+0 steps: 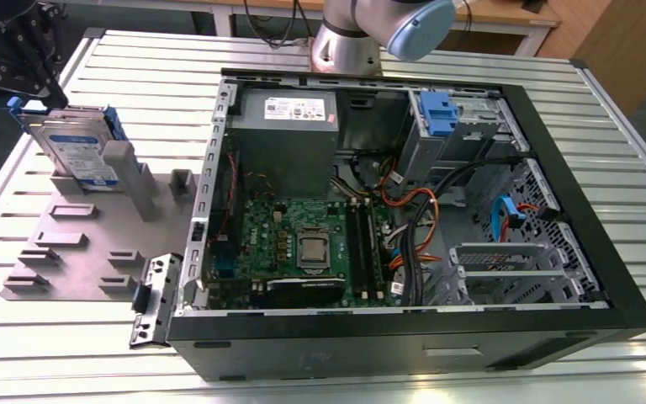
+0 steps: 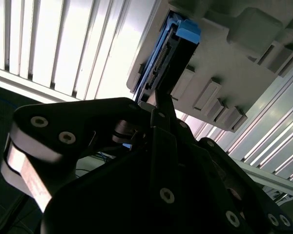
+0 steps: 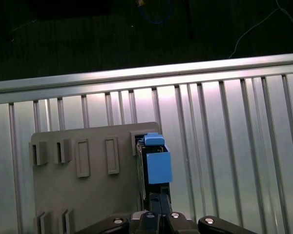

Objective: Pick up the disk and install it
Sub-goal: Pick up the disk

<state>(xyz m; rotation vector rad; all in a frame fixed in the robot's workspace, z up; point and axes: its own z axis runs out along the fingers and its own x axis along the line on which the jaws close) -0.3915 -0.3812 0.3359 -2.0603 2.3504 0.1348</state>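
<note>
The disk [image 1: 80,153] stands on edge in a slot of the grey holder plate [image 1: 76,244] at the exterior view's left, its white-and-blue label facing out and its blue carrier frame around it. My gripper [image 1: 34,88] hangs just above the disk's far upper end. Both wrist views show the disk [image 2: 168,56] [image 3: 156,168] edge-on with its blue tab at the end away from me. My gripper [image 2: 158,100] [image 3: 156,197] is shut, its tips pressed together right at the disk's connector end. Whether they touch it I cannot tell.
The open computer case [image 1: 592,210] lies on the slatted metal table, to the right of the holder plate. Inside it are a grey power-supply box [image 1: 283,109], a motherboard [image 1: 300,244], cables and a metal drive cage with a blue-tabbed caddy [image 1: 441,114]. The arm's base [image 1: 346,42] stands behind the case.
</note>
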